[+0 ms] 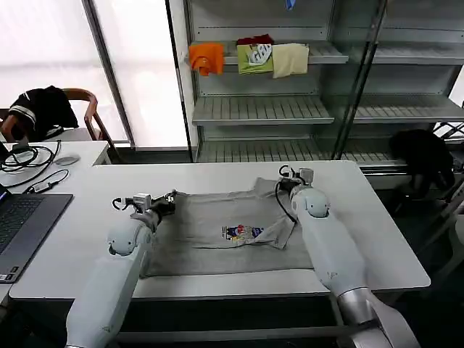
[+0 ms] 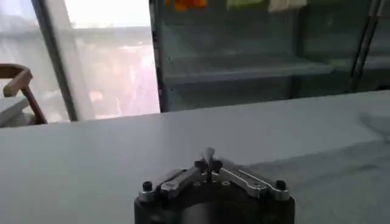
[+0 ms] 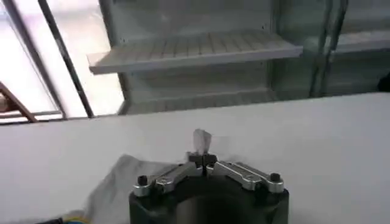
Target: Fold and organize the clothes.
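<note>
Head view: pincers (image 1: 172, 196) (image 1: 281, 176) pinch shirt (image 1: 217, 235)

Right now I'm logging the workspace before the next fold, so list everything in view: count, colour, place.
shirt: one, light grey with a small multicoloured print, spread on the table, partly folded
table: one, white, in front of the robot
folded garments: several, orange, green, cream and red, on the upper shelf
shelving unit: one, grey metal, behind the table
black garments: two, one on the chair at far left, one at right of the shelves
laptop: one, dark, on the left desk
cables: black, on the left desk
left gripper: shut on the shirt's far left edge
right gripper: shut on the shirt's far right edge, cloth pinched at
</note>
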